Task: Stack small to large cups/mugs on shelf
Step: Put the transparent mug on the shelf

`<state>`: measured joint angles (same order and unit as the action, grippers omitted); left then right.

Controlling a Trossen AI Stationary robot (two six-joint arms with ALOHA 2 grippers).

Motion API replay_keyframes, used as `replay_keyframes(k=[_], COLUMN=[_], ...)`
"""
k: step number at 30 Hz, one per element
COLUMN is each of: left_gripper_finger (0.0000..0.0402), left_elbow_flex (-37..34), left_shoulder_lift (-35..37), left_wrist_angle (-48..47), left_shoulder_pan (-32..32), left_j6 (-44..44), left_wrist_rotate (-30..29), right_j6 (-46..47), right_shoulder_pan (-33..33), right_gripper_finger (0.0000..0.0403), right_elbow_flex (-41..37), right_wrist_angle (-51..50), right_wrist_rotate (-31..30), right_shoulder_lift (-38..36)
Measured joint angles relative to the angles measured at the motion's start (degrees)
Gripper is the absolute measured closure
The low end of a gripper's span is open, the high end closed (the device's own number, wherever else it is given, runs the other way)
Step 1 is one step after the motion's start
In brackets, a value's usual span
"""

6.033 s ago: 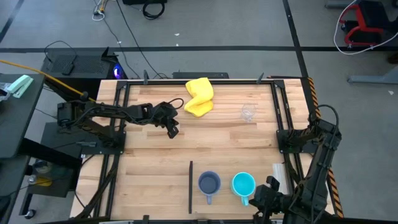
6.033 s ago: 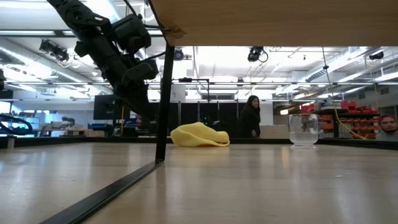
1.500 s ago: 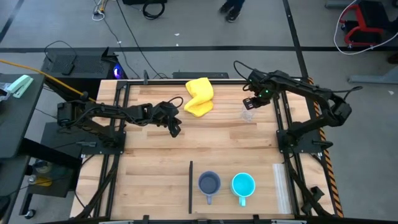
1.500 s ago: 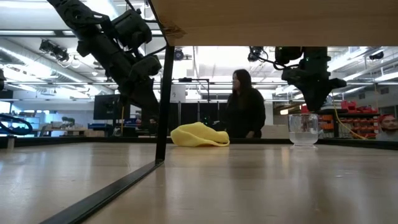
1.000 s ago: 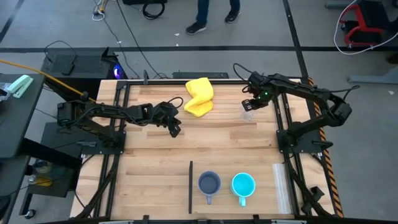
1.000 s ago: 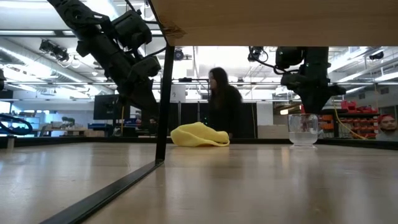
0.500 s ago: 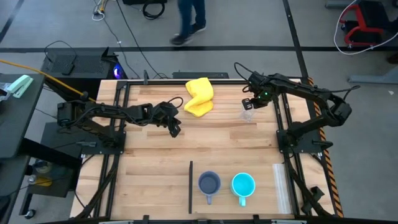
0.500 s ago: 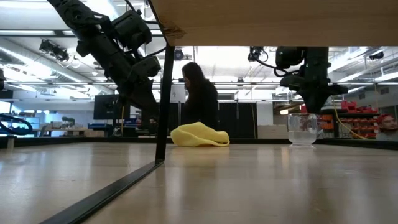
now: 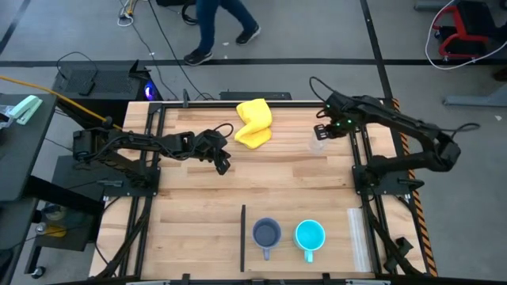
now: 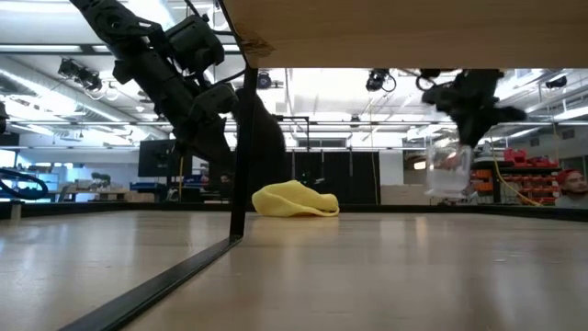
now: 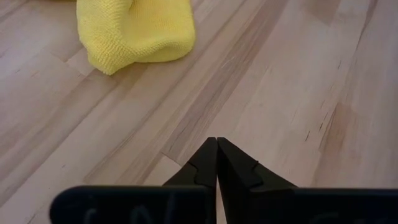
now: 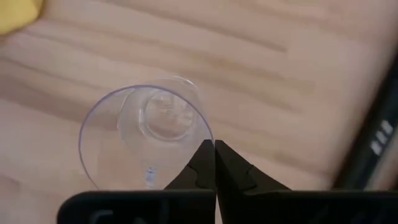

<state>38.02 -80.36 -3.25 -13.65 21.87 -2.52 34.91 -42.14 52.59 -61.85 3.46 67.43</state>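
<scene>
A: What were the right jaws doing?

B: The right gripper (image 12: 215, 163) was clenched on the rim of the clear cup (image 12: 146, 138), pinching its wall so the cup hung below, clear of the desk (image 9: 261, 182) at its far right side.

A: Why the rim?

B: My guess is that a thin edge was the only hold such narrow jaws could get on a glass with no handle.

A: And the left?

B: The left gripper (image 11: 216, 163) was clenched on nothing, waiting above bare wood near the yellow cloth (image 11: 134, 32).

A: Which view told you the cup was lifted?

B: The low one: the cup (image 10: 446, 165) hung above the surface. From overhead it was barely visible. Only the overhead view showed the grey-blue mug (image 9: 266, 234) and turquoise mug (image 9: 310, 235) side by side at the near edge.
</scene>
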Motion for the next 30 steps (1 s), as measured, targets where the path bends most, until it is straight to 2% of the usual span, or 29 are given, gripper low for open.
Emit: replay_keyframes(k=[5,11,17,23,30], left_gripper_finger=[0.0380,0.0387,0.0389,0.0378,0.0390], left_elbow_flex=[0.0,0.0,0.0,0.0,0.0], left_shoulder_lift=[0.0,0.0,0.0,0.0,0.0], left_wrist_angle=[0.0,0.0,0.0,-0.1,-0.6], left_shoulder_pan=[0.0,0.0,0.0,-0.1,0.0], left_j6=[0.0,-0.4,-1.5,-1.6,-1.6], left_wrist_rotate=[0.0,0.0,0.0,0.0,0.0], right_j6=[3.5,11.8,21.5,32.3,43.5], right_shoulder_pan=[2.1,7.6,17.5,31.1,47.2], right_gripper_finger=[0.0402,0.0402,0.0402,0.0403,0.0403], right_elbow_flex=[5.1,18.0,26.1,26.1,25.8], right_wrist_angle=[-13.1,-28.0,-28.1,-28.2,-28.2], right_wrist_rotate=[-3.1,-5.3,-5.8,-5.8,-6.4], right_shoulder_lift=[-5.0,-9.0,-12.2,-13.2,-11.0])
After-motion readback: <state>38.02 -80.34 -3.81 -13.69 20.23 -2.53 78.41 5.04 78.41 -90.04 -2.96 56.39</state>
